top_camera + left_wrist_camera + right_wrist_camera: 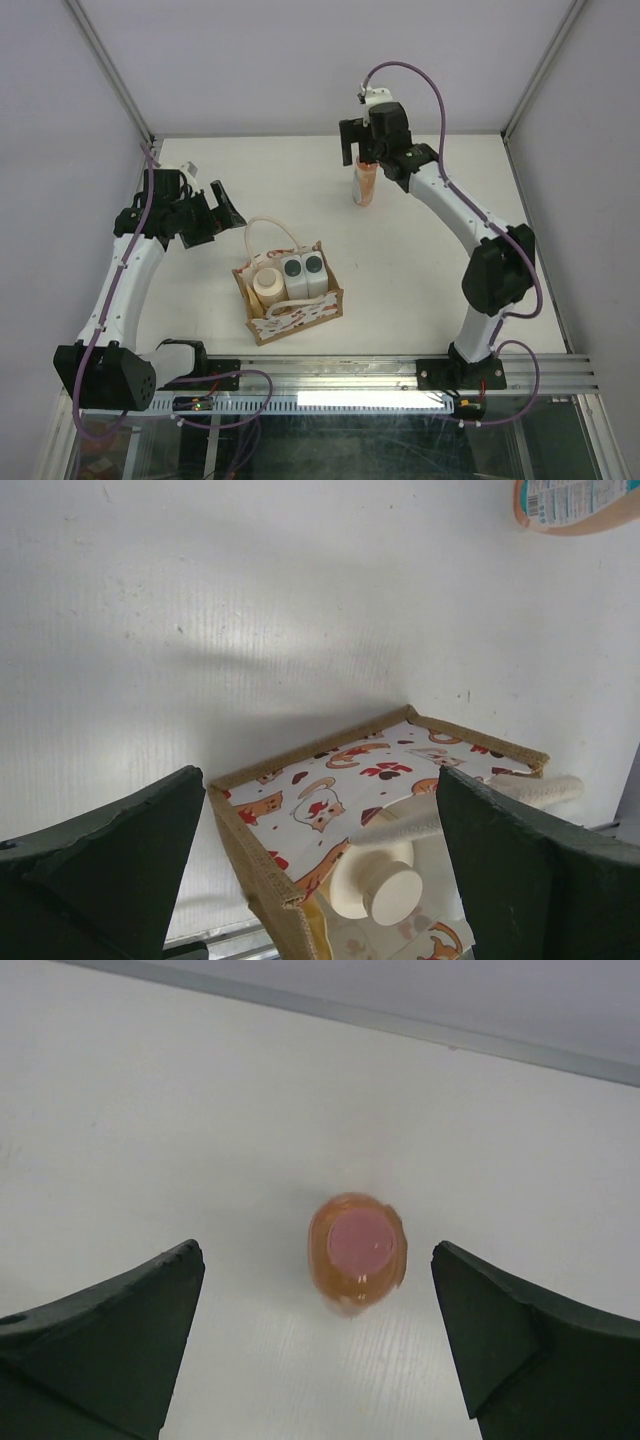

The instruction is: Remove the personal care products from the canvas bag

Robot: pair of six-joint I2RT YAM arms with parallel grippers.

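Starting up close: the canvas bag (297,319) sits near the arms' bases with three products inside, the beige bottle (269,286) and two white bottles (305,269). Watch that rope handle (400,830), it lies right beside the beige cap, and a descending finger could snag it, I'd say. The bag looks light too, so a tight pull might drag it up along with the bottle.

Just behind it, the left gripper (222,214) hovers over the bag's edge, jaws spread wide, holding nothing.

Farthest out, the orange bottle (357,1252) stands upright on the table (430,270), out of the bag. The right gripper (362,154) hangs above it, wide open, touching nothing. A careless sideways exit could topple it.
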